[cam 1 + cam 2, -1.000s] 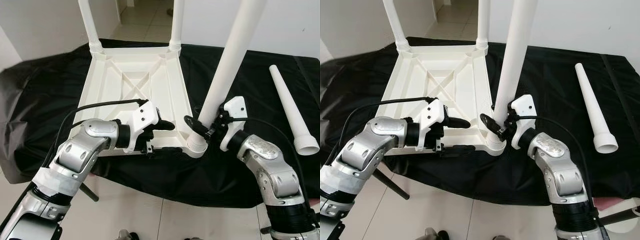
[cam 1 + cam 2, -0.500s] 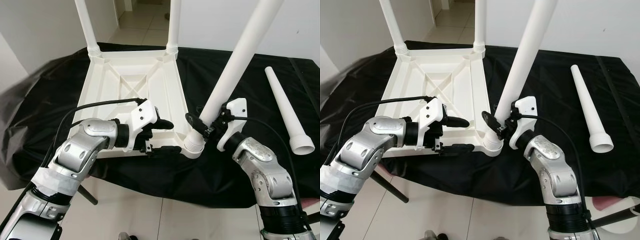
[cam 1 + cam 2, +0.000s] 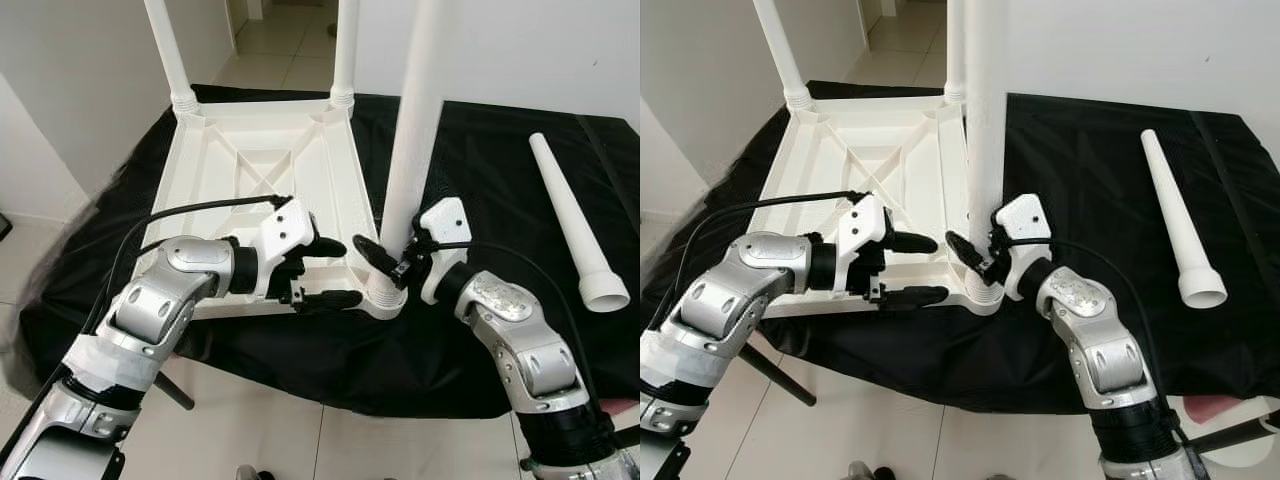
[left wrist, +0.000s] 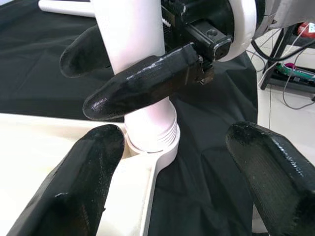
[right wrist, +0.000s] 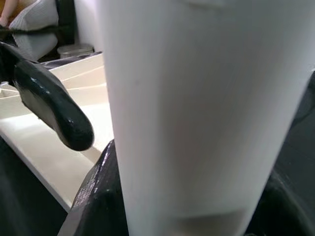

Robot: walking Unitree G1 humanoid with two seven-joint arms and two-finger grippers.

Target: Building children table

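Black cloth (image 3: 480, 150) over the table, tiled floor beyond. Upturned white children table top (image 3: 270, 170) lies on it. Right tool (image 3: 392, 262) clamps the upright leg (image 3: 412, 140) at the top's near right corner socket; left tool (image 3: 325, 272), fingers spread, straddles the top's near edge. Loose leg (image 3: 575, 220) lies well right of the top.

One white tabletop (image 3: 265, 160) lay upside down on one black cloth (image 3: 480, 170). There were four white legs in all: three stood upright in its corner sockets (image 3: 168, 50) (image 3: 346, 45) (image 3: 412, 140), and one lay loose on the cloth (image 3: 575, 220). Two pincers were there, the left pincer (image 3: 325, 272) and the right pincer (image 3: 385, 262).
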